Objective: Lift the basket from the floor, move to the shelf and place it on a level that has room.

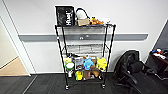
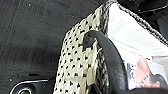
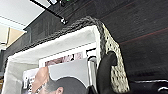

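The basket [image 2: 75,70] has beige woven sides and a white lining, with a printed picture lying inside [image 3: 62,75]. It hangs above the dark carpet floor [image 2: 30,37]. My left gripper [image 2: 98,47] is shut on the handle at one end, a black handle [image 2: 110,60] curving over the rim. My right gripper [image 3: 105,61] is shut on the black handle at the other end. The shelf [image 1: 61,47], a black wire rack on casters, stands ahead against the wall. Its level second from the top [image 1: 85,47] looks bare. The top tier holds a black bag [image 1: 65,16] and small items.
The shelf's lower tiers are crowded with colourful things [image 1: 87,63]. A black office chair [image 1: 130,70] and a dark desk [image 1: 160,58] stand to the right. A doorway with tan wooden flooring [image 1: 12,68] opens on the left.
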You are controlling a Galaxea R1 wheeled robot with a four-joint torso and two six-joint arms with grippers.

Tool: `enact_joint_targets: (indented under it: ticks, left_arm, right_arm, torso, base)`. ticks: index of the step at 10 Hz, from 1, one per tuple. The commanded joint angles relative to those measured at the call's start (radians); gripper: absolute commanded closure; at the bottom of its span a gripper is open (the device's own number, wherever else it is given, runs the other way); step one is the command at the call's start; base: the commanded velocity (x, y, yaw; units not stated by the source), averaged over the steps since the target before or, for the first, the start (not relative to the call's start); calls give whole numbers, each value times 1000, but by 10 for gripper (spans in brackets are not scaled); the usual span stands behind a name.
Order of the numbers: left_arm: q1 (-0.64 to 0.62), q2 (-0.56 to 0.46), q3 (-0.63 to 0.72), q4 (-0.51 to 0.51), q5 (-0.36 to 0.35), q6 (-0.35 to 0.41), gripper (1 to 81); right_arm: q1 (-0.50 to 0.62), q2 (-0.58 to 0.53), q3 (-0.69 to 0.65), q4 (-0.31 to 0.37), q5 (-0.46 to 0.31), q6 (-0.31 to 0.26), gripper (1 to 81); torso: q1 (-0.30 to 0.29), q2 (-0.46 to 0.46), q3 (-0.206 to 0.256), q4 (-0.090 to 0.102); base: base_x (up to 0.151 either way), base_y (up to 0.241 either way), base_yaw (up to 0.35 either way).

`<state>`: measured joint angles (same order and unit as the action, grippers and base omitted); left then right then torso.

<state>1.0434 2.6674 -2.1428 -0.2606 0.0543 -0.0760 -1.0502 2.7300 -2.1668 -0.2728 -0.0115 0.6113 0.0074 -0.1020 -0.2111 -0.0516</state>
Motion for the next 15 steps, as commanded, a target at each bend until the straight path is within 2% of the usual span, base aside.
enact_joint_targets:
  ticks: [1, 8, 15]
  left_arm:
    - [-110, -18, 20, 7, 29, 7, 811]
    - [-110, -21, 20, 6, 29, 7, 811]
    - [-110, -20, 20, 6, 29, 7, 811]
  right_arm:
    - [110, -11, 16, -3, 2, 1, 811]
    - [110, -11, 18, -3, 4, 1, 811]
    - [110, -11, 16, -3, 2, 1, 811]
  torso:
    - [0, 0, 0, 0]
    - [0, 0, 0, 0]
    - [0, 0, 0, 0]
  base:
    - [94, 0, 0]
    - [100, 0, 0]
    - [137, 0, 0]
